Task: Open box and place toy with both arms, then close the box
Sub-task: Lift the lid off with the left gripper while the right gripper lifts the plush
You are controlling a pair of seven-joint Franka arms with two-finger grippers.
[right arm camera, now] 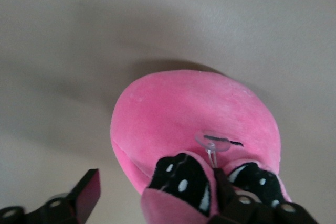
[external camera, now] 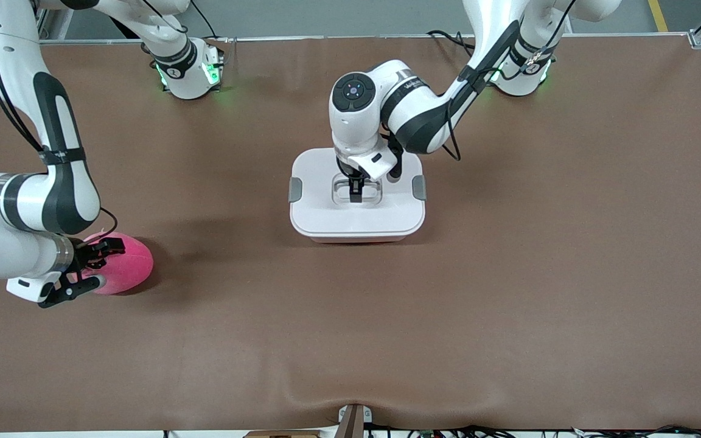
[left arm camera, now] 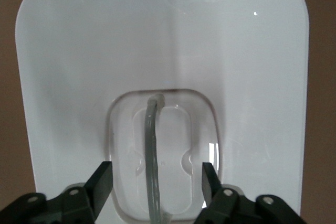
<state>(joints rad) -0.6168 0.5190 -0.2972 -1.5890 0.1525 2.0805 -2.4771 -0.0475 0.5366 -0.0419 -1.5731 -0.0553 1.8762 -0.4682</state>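
The box (external camera: 356,210) stands mid-table with its white lid (left arm camera: 157,51) on and a grey clip (external camera: 295,189) at each end. My left gripper (external camera: 355,193) is down in the lid's recess, open, with its fingers (left arm camera: 100,182) on either side of the clear handle (left arm camera: 152,150) and not touching it. The pink toy (external camera: 125,263) lies on the table toward the right arm's end. My right gripper (external camera: 92,267) is open around it. In the right wrist view one finger (right arm camera: 86,192) stands clear of the toy (right arm camera: 194,114) and the other is against its dark eye patch.
The brown table mat (external camera: 509,274) has a bump at its front edge (external camera: 353,404). The two arm bases (external camera: 189,73) stand at the table's edge farthest from the front camera. Nothing else lies on the mat.
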